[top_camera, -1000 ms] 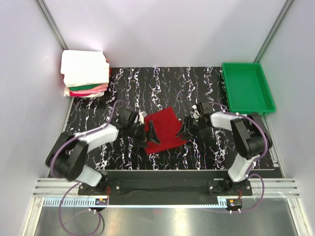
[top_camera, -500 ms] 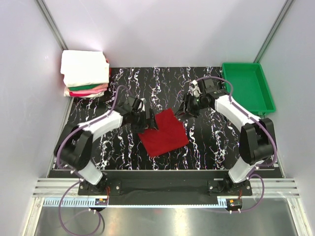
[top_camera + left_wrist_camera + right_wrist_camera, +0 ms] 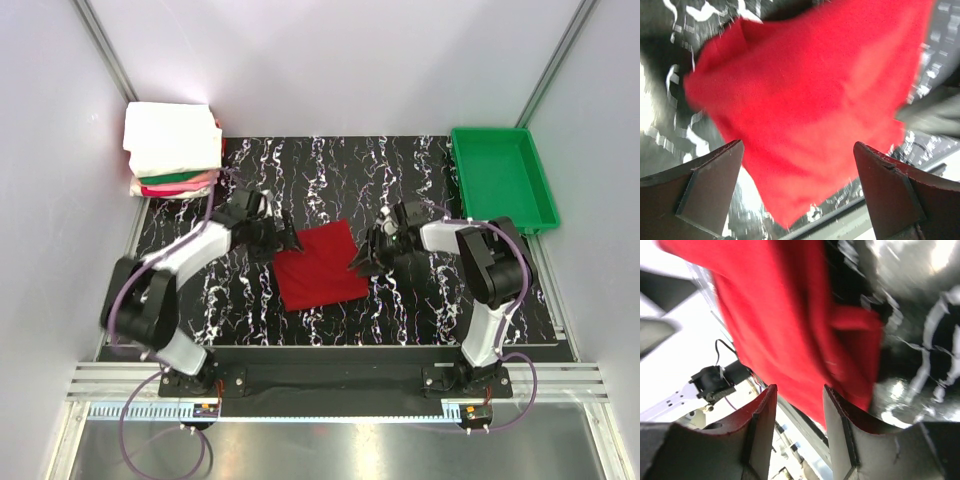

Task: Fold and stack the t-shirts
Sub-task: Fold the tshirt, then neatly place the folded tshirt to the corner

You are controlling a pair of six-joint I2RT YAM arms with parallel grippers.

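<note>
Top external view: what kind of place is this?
Most likely a lab robot cell, not a home: bare grey walls closing it in, a left arm and right arm mounted on a black base plate, and staged props, a stack of folded t-shirts and a green tray.

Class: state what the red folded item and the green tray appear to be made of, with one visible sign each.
Deep red folded t-shirt: apparently soft matt cloth; its edges crease and fold. Green rectangular tray: probably moulded plastic; smooth, glossy, with a stiff raised rim.
</note>
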